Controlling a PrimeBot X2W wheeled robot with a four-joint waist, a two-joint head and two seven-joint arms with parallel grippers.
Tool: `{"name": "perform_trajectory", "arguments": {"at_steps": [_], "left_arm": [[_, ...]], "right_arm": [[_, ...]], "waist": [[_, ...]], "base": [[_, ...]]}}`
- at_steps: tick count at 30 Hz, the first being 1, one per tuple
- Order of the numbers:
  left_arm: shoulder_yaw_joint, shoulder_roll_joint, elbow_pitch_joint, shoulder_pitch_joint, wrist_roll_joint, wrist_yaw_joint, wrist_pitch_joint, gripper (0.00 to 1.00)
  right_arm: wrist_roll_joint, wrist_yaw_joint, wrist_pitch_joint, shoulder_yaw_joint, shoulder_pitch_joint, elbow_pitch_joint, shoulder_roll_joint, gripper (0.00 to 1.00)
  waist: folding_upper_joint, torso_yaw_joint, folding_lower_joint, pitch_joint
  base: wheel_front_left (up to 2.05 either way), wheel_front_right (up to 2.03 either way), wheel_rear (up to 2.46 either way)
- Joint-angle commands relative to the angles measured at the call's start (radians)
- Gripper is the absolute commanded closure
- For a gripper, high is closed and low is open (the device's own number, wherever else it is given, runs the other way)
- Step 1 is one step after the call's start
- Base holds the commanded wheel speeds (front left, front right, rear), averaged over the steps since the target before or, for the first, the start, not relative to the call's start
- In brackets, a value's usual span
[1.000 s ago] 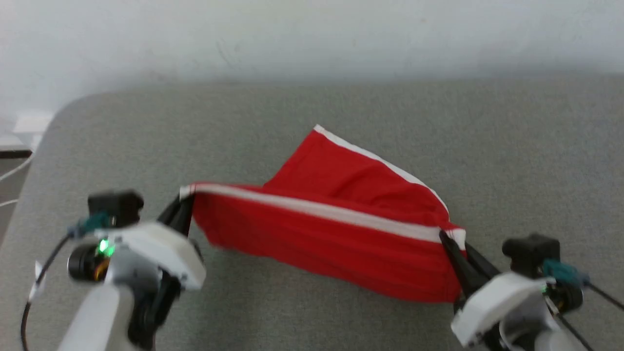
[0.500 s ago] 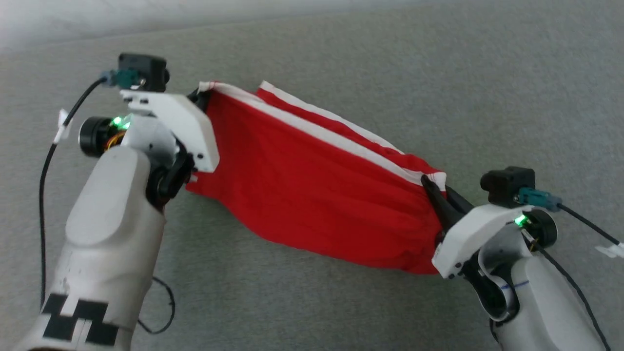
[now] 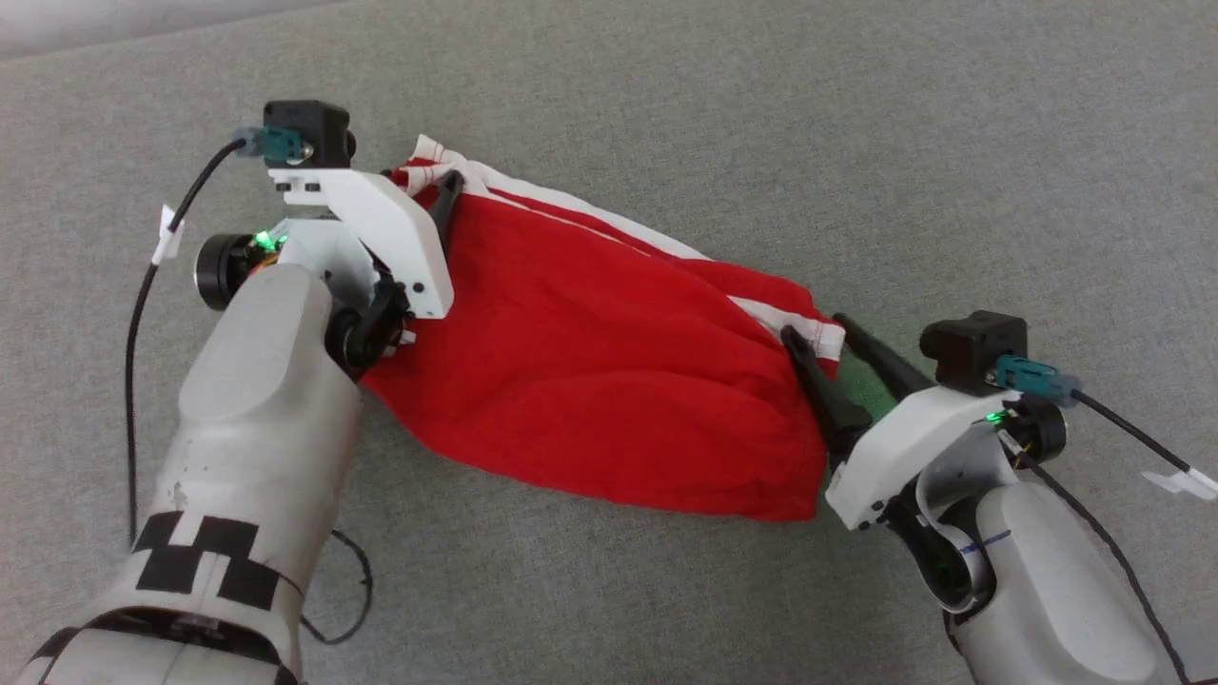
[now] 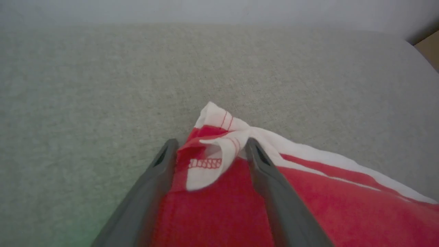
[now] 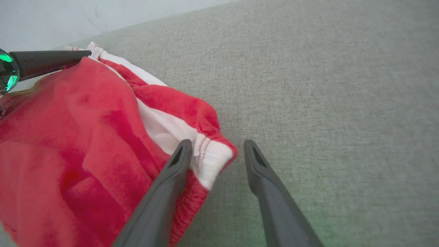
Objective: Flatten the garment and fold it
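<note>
Left hand (image 4: 211, 141) stands wide open, a white hem corner of the red garment (image 3: 590, 362) lying between its fingers; right hand (image 5: 217, 142) less widely spread at the opposite corner; garment rumpled on the grey worktop (image 3: 856, 143), left end nearer the far edge.

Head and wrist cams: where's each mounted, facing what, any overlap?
Head: up on the head, looking down at red shorts on grey surface; left pincer, right pincer and forearms show.
Left wrist: on left wrist, looking along its open fingers at a white-hemmed corner.
Right wrist: on right wrist, along its open fingers at the other corner.
Shared: both wrist views show the shorts' white stripe.
</note>
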Motion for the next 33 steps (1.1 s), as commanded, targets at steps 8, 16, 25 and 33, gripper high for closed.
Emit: {"name": "perform_trajectory", "arguments": {"at_steps": [8, 16, 25, 33], "left_arm": [[0.049, -0.015, 0.032, 0.087, -0.054, -0.011, -0.159, 0.00], [0.055, 0.036, -0.066, 0.199, -0.086, -0.027, -0.112, 0.00], [-0.040, 0.135, -0.230, 0.263, -0.113, -0.054, 0.300, 0.00], [-0.097, 0.156, -0.258, 0.302, -0.108, -0.030, 0.488, 0.00]], "right_arm": [[-0.051, -0.001, -0.146, -0.029, 0.081, -0.106, -0.032, 0.00], [-0.148, -0.001, -0.155, -0.107, 0.213, -0.287, -0.017, 0.00], [-0.197, -0.001, -0.073, -0.105, 0.309, -0.459, -0.009, 0.00], [-0.181, -0.001, -0.055, -0.091, 0.323, -0.487, 0.003, 0.00]], "waist": [[0.0000, 0.074, -0.0001, -0.087], [0.0000, 0.113, -0.0001, -0.174], [0.0000, 0.077, -0.0001, -0.202], [0.0000, 0.022, -0.0001, -0.179]], "base": [[0.00, 0.00, 0.00], [0.00, 0.00, 0.00], [0.00, 0.00, 0.00], [0.00, 0.00, 0.00]]}}
